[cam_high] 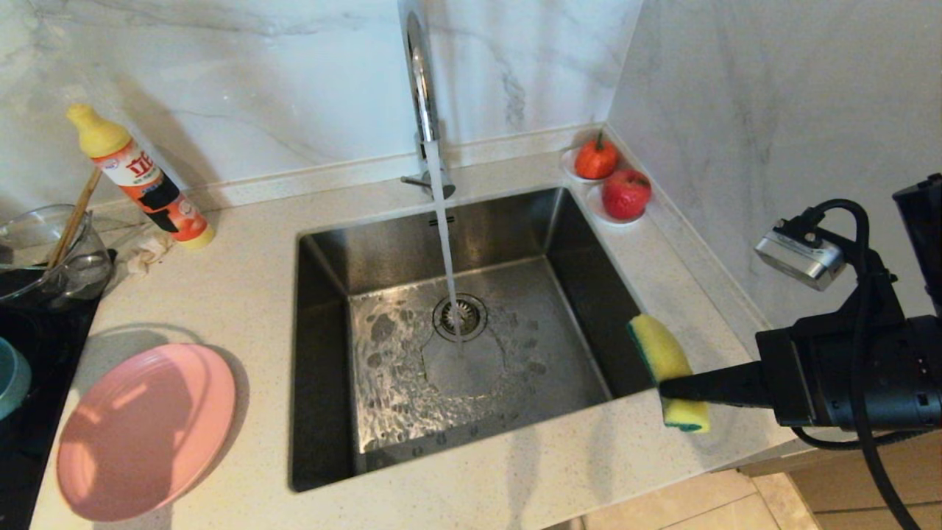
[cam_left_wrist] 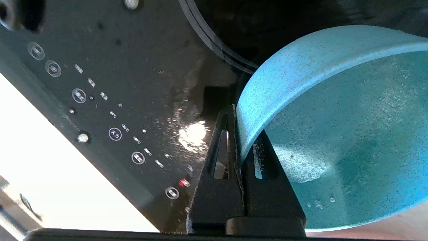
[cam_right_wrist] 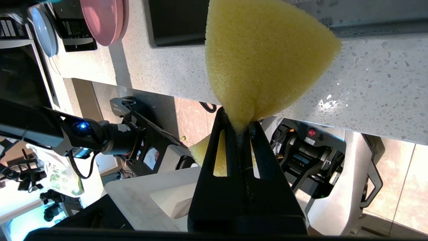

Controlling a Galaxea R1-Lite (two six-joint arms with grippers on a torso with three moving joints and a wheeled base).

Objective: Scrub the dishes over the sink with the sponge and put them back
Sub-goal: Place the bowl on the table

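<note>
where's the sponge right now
The sponge is pinched in the right pincer, on the right of the head view, over the countertop just off the sink's front right corner.

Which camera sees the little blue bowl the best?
The left wrist view. The blue bowl fills much of that picture, its rim pinched in the left gripper above the black cooktop. The head view catches only a sliver of the bowl at its far left edge. The right wrist view barely shows it.
</note>
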